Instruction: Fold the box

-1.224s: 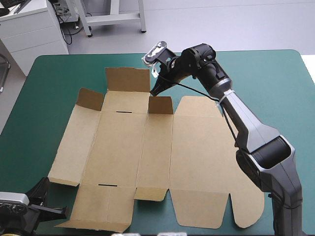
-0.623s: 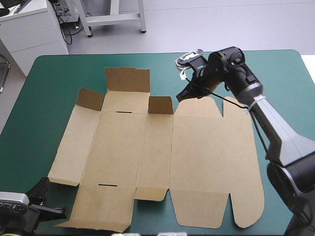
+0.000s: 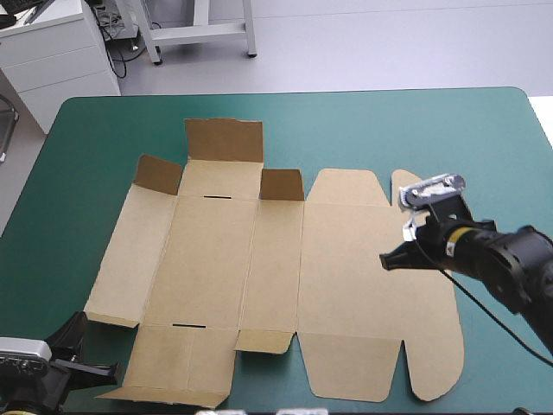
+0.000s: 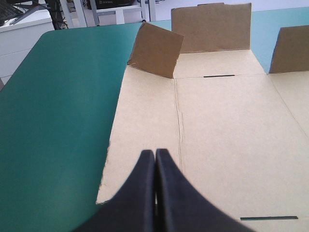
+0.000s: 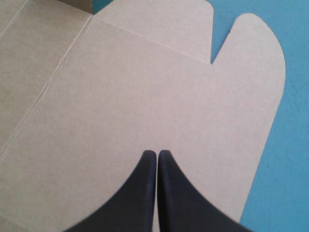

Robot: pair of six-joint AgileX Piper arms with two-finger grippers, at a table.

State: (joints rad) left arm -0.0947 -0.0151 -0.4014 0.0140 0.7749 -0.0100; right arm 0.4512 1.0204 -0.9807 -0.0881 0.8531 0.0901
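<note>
Your brown box (image 3: pixel 216 259) lies spread flat mid-desk (image 3: pixel 104 138), three far flaps standing up. Your right end effector (image 3: pixel 386 258) is over its right panel, fingers pressed together. Your left end effector (image 4: pixel 155 153), likewise pressed together, is at its near-left corner.

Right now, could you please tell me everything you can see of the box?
The box is a cut sheet of brown board, lying mostly flat on the table. Three flaps along its far edge stand up; creases and two slots mark it; its right end has rounded tabs. The shut right tool is over its right panel, the shut left tool at its near left corner; contact unclear.
</note>
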